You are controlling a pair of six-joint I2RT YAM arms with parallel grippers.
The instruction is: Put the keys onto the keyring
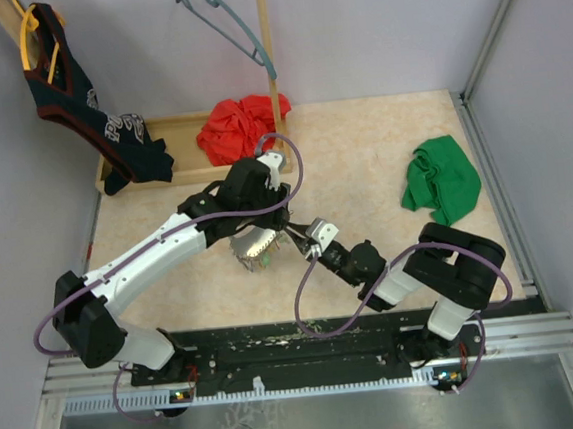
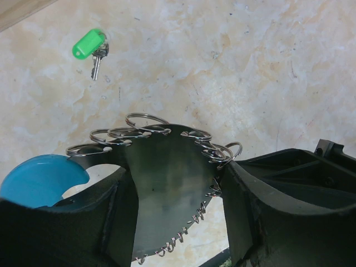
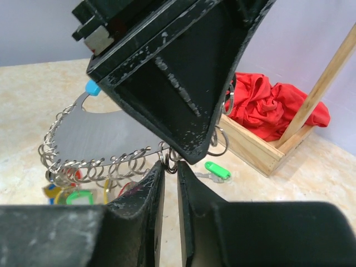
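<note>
While the left hand [image 2: 175, 222] clamps the grey keyring [image 3: 100, 133] and holds it up off the surface [image 2: 250, 67], the right hand [image 3: 169, 172] sits with its fingers a narrow slit apart, right at one small ring [image 3: 167, 158] on the lower edge. Whether it actually pinches that ring, nobody can tell from here. A bunch of coloured keys [image 3: 75, 194] already dangles from the far end, so a good share looks done. One green key [image 2: 92, 47] lies loose on the surface, well apart from the keyring. At least that one seems left to fetch and thread on. No other loose keys show.
</note>
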